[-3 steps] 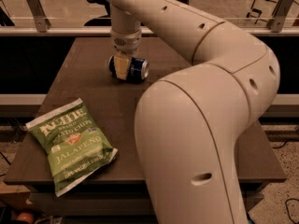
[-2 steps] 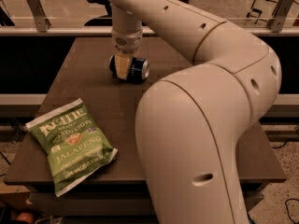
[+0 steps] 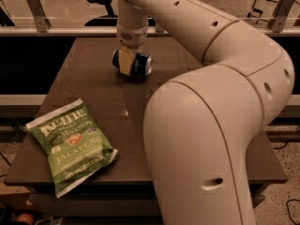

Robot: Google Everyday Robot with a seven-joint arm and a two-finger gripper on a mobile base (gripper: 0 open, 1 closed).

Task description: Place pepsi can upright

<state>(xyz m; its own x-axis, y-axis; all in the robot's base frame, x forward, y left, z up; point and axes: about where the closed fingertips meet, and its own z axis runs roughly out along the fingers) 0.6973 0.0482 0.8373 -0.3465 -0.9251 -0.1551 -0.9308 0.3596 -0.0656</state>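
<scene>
The pepsi can (image 3: 142, 63) is dark blue and lies on its side at the far middle of the brown table (image 3: 98, 93). My gripper (image 3: 126, 63) comes straight down from the arm onto the can. Its fingers close around the can's middle, and one pale finger pad (image 3: 125, 61) covers the can's front. The can seems to sit just above the table, with a shadow under it. The can's left end still shows beside the finger.
A green Kettle jalapeño chips bag (image 3: 70, 144) lies flat at the table's near left corner. My own large arm (image 3: 211, 125) fills the right half of the view and hides the table's right side. A rail and a chair stand beyond the far edge.
The gripper and the can have shifted slightly up and to the right. The chips bag has not moved.
</scene>
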